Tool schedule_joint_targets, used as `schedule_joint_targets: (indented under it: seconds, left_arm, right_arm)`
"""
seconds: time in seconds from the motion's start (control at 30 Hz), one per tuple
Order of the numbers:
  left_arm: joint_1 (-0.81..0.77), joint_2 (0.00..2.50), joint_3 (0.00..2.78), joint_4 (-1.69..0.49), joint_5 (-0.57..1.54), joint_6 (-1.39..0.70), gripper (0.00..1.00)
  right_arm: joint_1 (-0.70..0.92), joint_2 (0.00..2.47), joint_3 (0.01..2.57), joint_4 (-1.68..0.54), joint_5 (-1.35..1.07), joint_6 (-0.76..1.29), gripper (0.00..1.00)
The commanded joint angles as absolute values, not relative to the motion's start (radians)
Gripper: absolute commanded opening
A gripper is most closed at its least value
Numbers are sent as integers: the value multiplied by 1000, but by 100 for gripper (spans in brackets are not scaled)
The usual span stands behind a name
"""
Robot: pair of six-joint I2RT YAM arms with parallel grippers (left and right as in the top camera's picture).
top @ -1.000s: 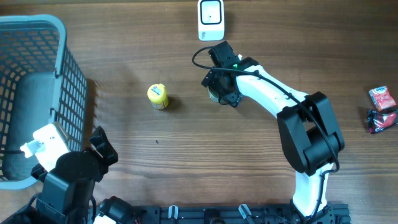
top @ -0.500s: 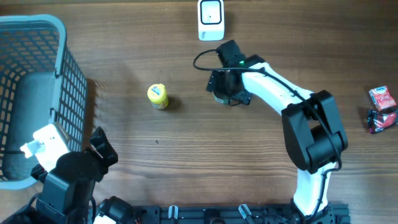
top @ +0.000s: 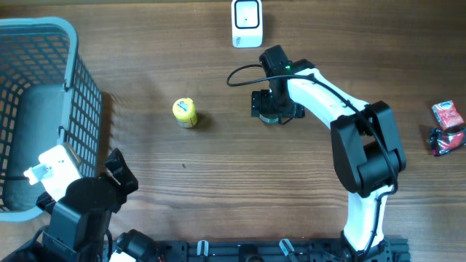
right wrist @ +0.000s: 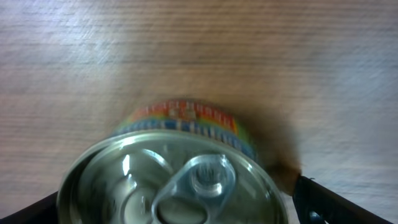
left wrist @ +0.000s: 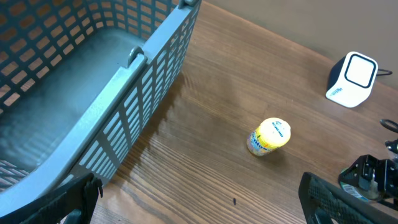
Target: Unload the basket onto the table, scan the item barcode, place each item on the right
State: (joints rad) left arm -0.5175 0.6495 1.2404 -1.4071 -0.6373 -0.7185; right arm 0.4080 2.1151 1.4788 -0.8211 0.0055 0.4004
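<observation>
**Hovering right gripper (top: pixel 275 110) straddles the can (right wrist: pixel 174 180)**

Its fingers stand wide apart on either side of the upright pull-tab can, clear of its rim, on the wooden table (top: pixel 218 182) near the white scanner (top: pixel 247 23). The left gripper (left wrist: pixel 205 202) sits open and empty beside the blue basket (top: pixel 44 33). A yellow bottle (top: pixel 185 113) rests well apart.

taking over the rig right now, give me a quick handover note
Tools: the left tool is open and empty, near the basket. The right tool is open, straddling the can without gripping it.
Things: the can stands upright on the table, just short of the white scanner. The yellow bottle sits apart.
Done: no scan is visible.
Left: probably grip the can and show its label to the scanner.
</observation>
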Motion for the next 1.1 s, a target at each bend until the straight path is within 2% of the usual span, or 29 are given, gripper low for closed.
schedule_joint_targets:
  seconds: [0.0, 0.2, 0.33, 0.4, 0.47, 0.63, 0.8, 0.97, 1.07]
  left_arm:
    - [-522, 650, 1232, -1407, -633, -711, 100]
    - [-522, 650, 1232, -1407, -633, -711, 100]
    - [-522, 650, 1232, -1408, -633, -710, 100]
    - [-522, 650, 1232, -1408, -633, -710, 100]
    - [-522, 650, 1232, -1408, -633, -711, 100]
    - [-522, 650, 1232, -1426, -631, -711, 100]
    - [-522, 650, 1232, -1431, -620, -711, 100]
    - [-522, 650, 1232, -1430, -593, -719, 100]
    - [-522, 650, 1232, -1431, -591, -719, 100]
  right_arm:
    - [396, 2196, 1467, -789, 139, 397, 100]
    - [419, 2199, 1472, -756, 57, 701, 100]
    - [447, 2203, 1472, -765, 51, 708, 89]
    - [453, 2203, 1472, -791, 51, 729, 88]
    - [453, 2203, 1472, -807, 51, 763, 81]
    - [452, 2203, 1472, -805, 57, 758, 72]
    - [452, 2203, 1472, -803, 42, 680, 69]
    - [451, 2201, 1474, -809, -265, 596, 67]
    - [451, 2201, 1474, -855, -366, 560, 65]
